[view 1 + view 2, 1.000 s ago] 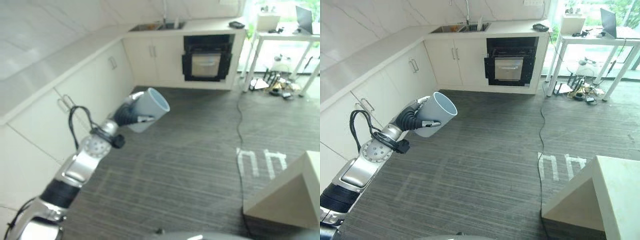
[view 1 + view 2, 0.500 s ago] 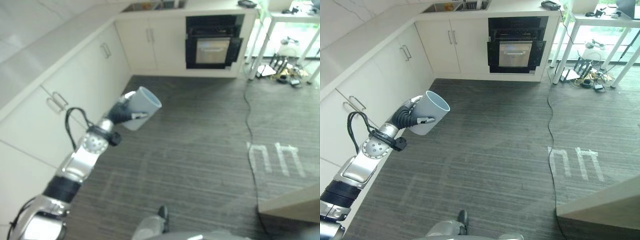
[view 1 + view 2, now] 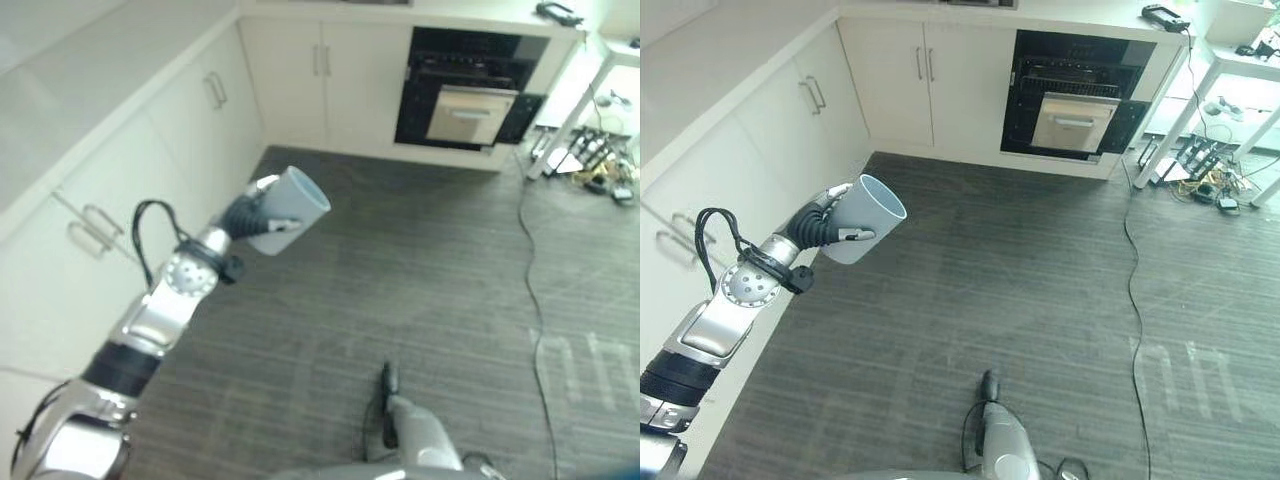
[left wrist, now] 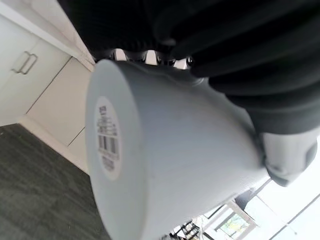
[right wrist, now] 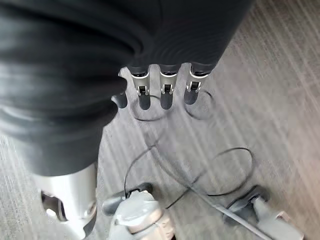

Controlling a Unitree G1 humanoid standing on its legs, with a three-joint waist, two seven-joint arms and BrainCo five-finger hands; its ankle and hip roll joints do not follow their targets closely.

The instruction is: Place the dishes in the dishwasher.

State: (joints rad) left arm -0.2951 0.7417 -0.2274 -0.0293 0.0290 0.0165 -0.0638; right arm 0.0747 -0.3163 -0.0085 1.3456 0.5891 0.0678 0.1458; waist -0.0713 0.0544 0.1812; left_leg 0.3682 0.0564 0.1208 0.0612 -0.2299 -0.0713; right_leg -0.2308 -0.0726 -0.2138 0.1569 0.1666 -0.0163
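Observation:
A pale blue-grey cup [image 3: 290, 208] hangs in the air over the dark floor, tipped on its side with its mouth turned toward the room. My left hand [image 3: 818, 224] is shut on it, fingers and thumb curled round its wall. The left wrist view shows the cup [image 4: 165, 165] from its base, where a barcode sticker sits. At the back of the room a black built-in appliance [image 3: 1080, 110] stands under the counter, its door tilted ajar. My right hand [image 5: 161, 96] hangs over the floor, its fingers straight and holding nothing.
White cabinets [image 3: 150, 150] with a counter on top run along the left and turn the corner to the appliance. A white table's legs and a heap of cables [image 3: 1205, 160] stand at the far right. A black cable [image 3: 1135, 260] trails across the floor by white floor markings [image 3: 1185, 375].
The camera has tilted and turned, so the whole scene shifted; the beige table corner at lower right left the view. The cup stays held the same way in my left hand.

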